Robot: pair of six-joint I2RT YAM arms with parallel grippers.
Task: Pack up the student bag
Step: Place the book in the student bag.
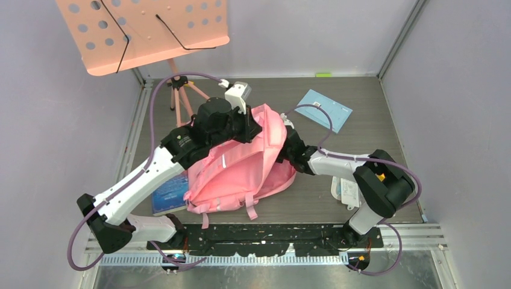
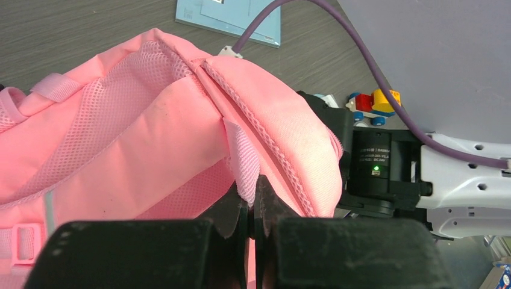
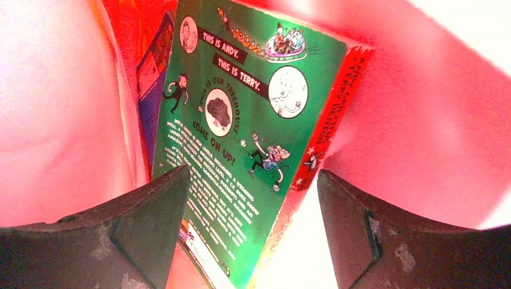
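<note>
Two arms are at the student bag (image 1: 241,165), which lies on its side mid-table (image 1: 398,120), mouth toward your right arm. Your left gripper (image 2: 253,201) is at the bag's upper rim, fingers pressed together and pinching a pink mesh tab, with the rim held up. Your right gripper (image 3: 252,176) is inside the bag with its fingers spread wide. A green paperback (image 3: 241,108) stands between them. The right finger is clear of it; left-finger contact cannot be told. A blue-purple book (image 3: 153,72) sits behind the paperback, inside the bag. A pale blue booklet (image 1: 325,109) lies beyond the bag, and a blue book (image 1: 167,194) lies at the bag's left side.
</note>
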